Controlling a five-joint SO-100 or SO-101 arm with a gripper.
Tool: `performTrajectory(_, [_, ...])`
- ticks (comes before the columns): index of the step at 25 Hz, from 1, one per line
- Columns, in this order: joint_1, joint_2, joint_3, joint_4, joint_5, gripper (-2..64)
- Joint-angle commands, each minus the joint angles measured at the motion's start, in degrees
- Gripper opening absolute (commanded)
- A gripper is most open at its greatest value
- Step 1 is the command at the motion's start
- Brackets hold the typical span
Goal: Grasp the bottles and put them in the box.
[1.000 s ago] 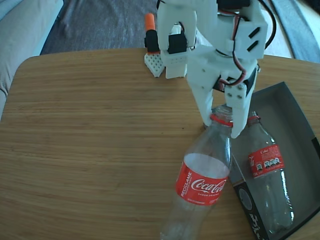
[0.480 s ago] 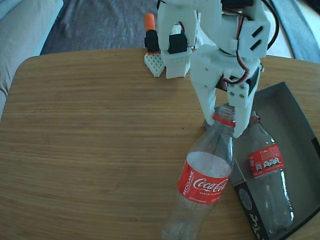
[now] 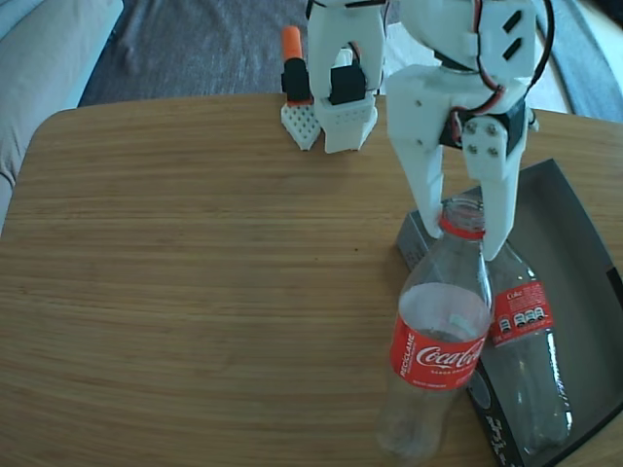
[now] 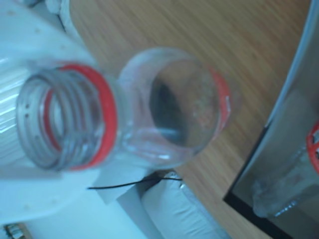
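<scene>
1. The white two-finger gripper (image 3: 465,241) is pinching the neck of a clear plastic red-labelled bottle (image 3: 437,358), tilted beside the shallow grey cardboard box (image 3: 574,219).
2. A second clear red-labelled bottle (image 3: 529,350) is lying inside the box on the right.

The gripper (image 3: 465,236), clamped on the neck of the bottle (image 3: 438,350), swings right in the fixed view and rises. The bottle tips up from a steep slant toward upright, its base sliding right along the table (image 3: 195,292), its body now overlapping the left edge of the box (image 3: 574,209).
</scene>
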Motion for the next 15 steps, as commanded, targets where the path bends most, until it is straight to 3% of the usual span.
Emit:
performTrajectory(1, [0.18,0.70,-2.81,3.08,0.97,-0.4])
performTrajectory(9, [0.26,0.70,-3.60,2.90,3.34,-0.4])
performTrajectory(15, [0.26,1.58,-3.60,-0.62,8.35,-0.5])
